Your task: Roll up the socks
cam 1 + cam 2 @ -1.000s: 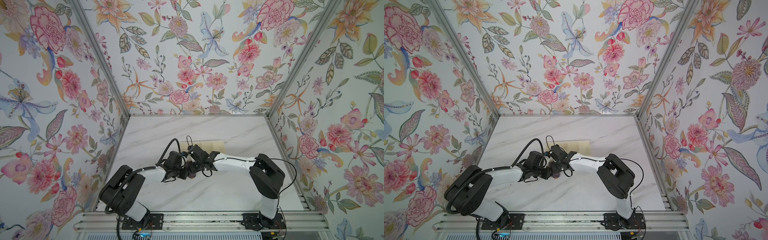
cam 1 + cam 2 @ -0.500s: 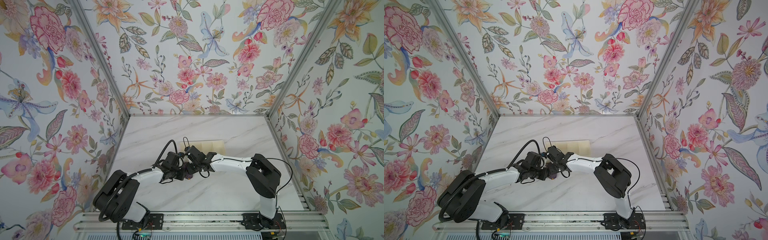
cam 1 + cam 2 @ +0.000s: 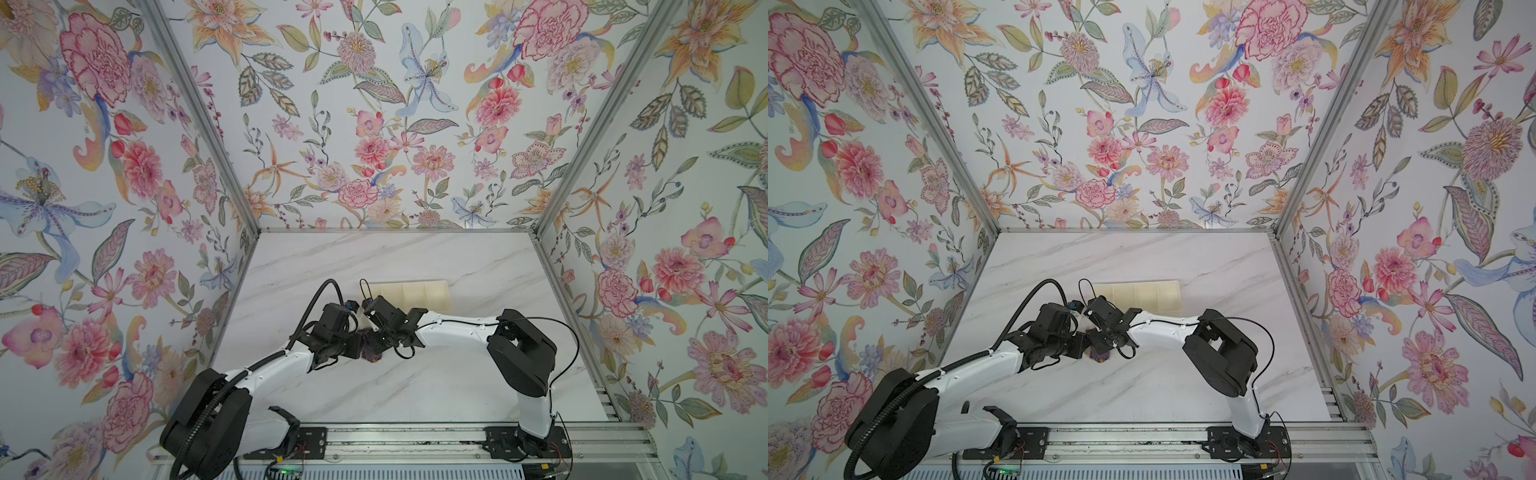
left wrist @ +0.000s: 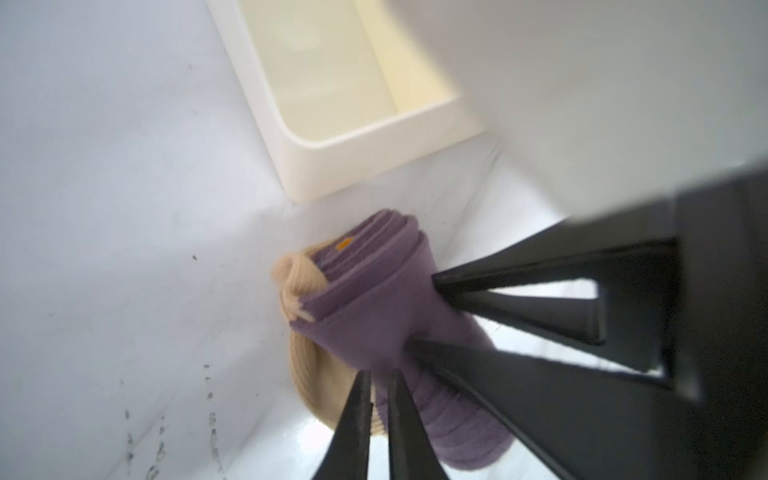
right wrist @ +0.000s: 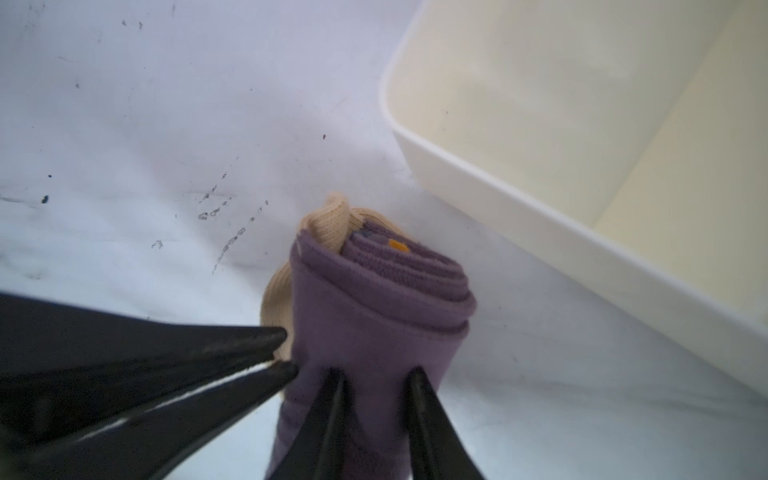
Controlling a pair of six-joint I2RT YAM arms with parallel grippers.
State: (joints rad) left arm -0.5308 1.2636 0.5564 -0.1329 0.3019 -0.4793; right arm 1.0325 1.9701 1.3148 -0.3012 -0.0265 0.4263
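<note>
Roll of dark purple ribbed cloth socks (image 5: 374,307), tan toe: soft, light | left pincer (image 4: 379,377) is by its tan edge, not gripping yet | right pincer (image 5: 377,372) pinches roll's middle, likely best hold.

Cream tray (image 4: 353,162) just beside socks (image 4: 374,311)

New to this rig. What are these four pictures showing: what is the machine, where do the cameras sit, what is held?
Two white-and-black robot arms stand on a rail at the front of a marble table, walled with flowered panels. Both top views look down from overhead, nearly alike; the other two pictures come from a camera on each arm's wrist. On the table lie a cream tray and, beside it, the socks, rolled into a purple bundle with tan showing. The right arm's fingers clamp the bundle; the left arm's fingers, almost shut, are beside its tan edge, not gripping yet.
</note>
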